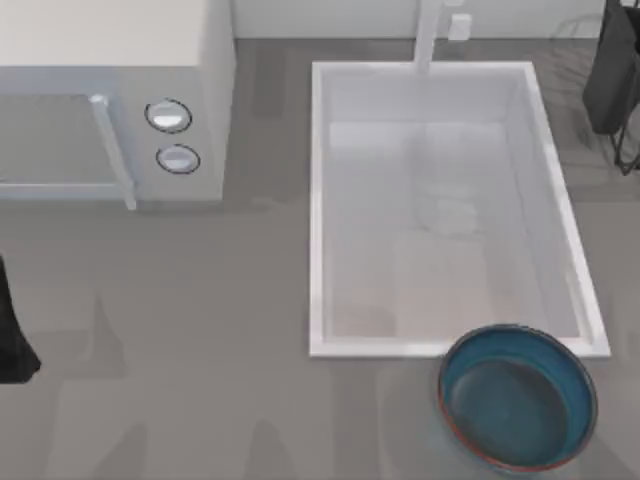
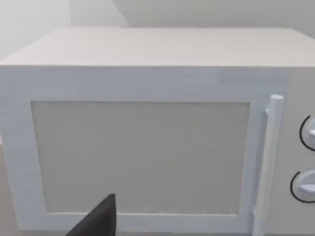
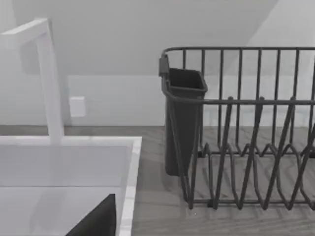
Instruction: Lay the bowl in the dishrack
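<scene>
sat upright on the table (image 1: pixel 200 330), bowl (image 1: pixel 517 410) just touching the sink (image 1: pixel 318 200), far from the dishrack (image 3: pixel 246 147); neither gripper holds the bowl.

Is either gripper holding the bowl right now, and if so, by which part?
Nothing is held: the bowl sits alone on the table by the sink.

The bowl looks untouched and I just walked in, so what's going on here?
Nothing is handling the bowl yet. It sits upright on the table just in front of the sink, toward the right. The dishrack stands beyond the sink's far right corner, with nothing in the part that shows. The microwave sits at the far left.
</scene>
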